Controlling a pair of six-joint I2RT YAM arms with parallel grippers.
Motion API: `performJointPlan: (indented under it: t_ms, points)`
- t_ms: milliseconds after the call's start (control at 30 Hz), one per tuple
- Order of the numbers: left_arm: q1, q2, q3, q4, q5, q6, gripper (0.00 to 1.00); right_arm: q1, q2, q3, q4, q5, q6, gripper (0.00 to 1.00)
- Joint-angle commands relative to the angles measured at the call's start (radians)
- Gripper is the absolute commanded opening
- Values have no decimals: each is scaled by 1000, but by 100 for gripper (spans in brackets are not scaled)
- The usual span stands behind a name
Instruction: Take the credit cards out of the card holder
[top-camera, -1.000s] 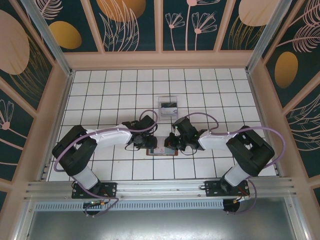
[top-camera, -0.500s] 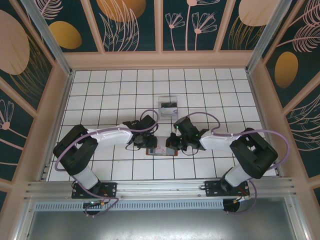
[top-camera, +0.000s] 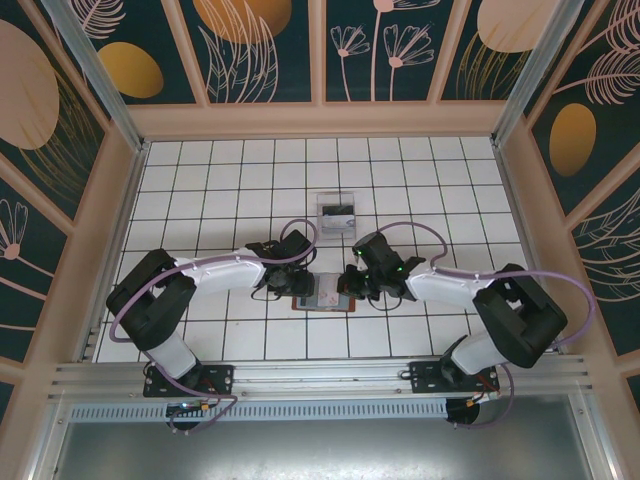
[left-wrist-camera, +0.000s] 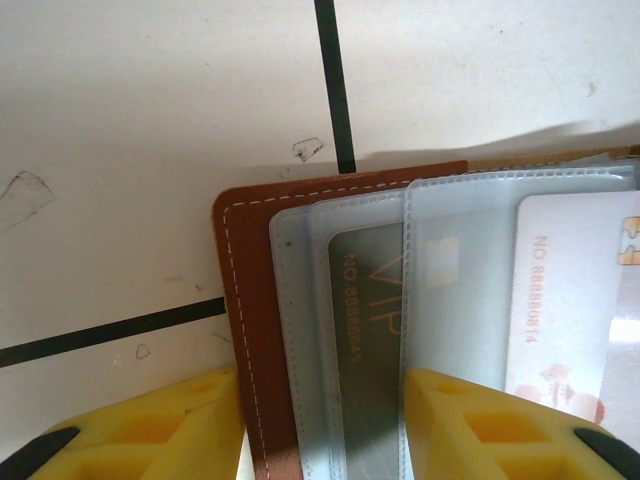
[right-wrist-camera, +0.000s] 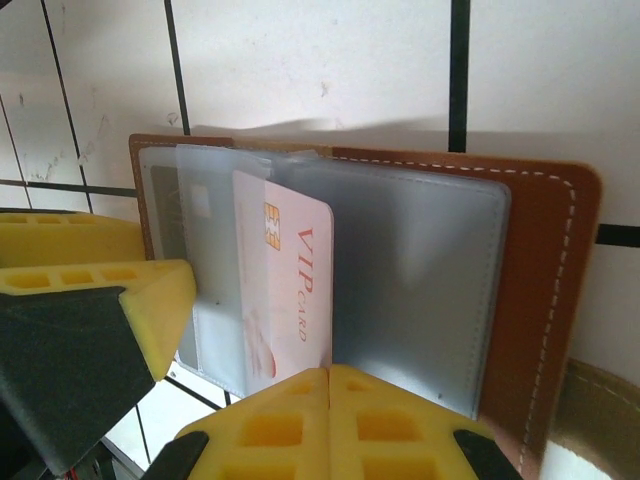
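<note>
1. Right wrist view: we see the right gripper (right-wrist-camera: 328, 388) with its two yellow fingers pressed together, no gap between them. The lower edge of a white plastic card (right-wrist-camera: 285, 290) with a gold chip and red "VIP CARD" lettering runs into their seam, so we read the card as pinched.
2. That card stands tilted up out of the clear plastic sleeves (right-wrist-camera: 420, 270) of the brown leather card holder (right-wrist-camera: 545, 290). The holder lies open and flat, with white stitching along its cover.
3. In the left wrist view, the left gripper (left-wrist-camera: 322, 425) has its yellow fingers partway apart. One is over the holder's outer leather edge and the other over the sleeves. We cannot tell whether the tips press down, and the fingers do not close on anything.
4. Between those fingers, a dark plastic card (left-wrist-camera: 365, 330) with "VIP" lettering sits inside a sleeve.
5. In the top external view, the holder lies on the white tiled table (top-camera: 230, 180) between the two grippers, in the front middle near the arms' bases.
6. A clear acrylic stand (top-camera: 336, 212) stands further back, well apart from the holder.
</note>
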Motion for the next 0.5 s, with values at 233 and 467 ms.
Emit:
performJointPlan:
  t_ms: [233, 467]
  points:
    - [10, -18, -25, -44, -62, -16, 46, -13, -95, 36, -144, 76, -73, 0]
    - [9, -78, -30, -20, -55, -17, 46, -15, -137, 68, -198, 89, -115, 0]
